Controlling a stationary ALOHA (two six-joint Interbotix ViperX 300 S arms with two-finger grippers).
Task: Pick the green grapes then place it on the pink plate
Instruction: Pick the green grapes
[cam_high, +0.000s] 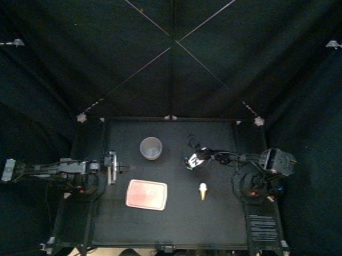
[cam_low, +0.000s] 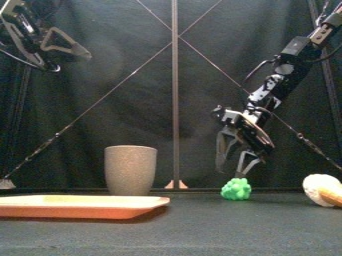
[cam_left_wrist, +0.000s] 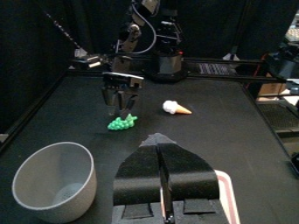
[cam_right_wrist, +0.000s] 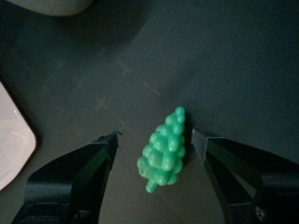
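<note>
Right end effector (cam_low: 239, 167), jaws apart, above grapes (cam_low: 237, 189)

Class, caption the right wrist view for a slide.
Open right gripper hovers above the bumpy green toy grape bunch lying on the black table.

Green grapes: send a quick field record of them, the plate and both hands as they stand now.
grapes: green grapes lying on the table, not gripped
right hand: right hand just above the grapes, jaws open to either side of them
left hand: left hand shut, holding nothing, raised at the left
plate: pink plate front left, nothing on it
other: grey cup behind the plate; ice cream cone toy nearer the front than the grapes
</note>
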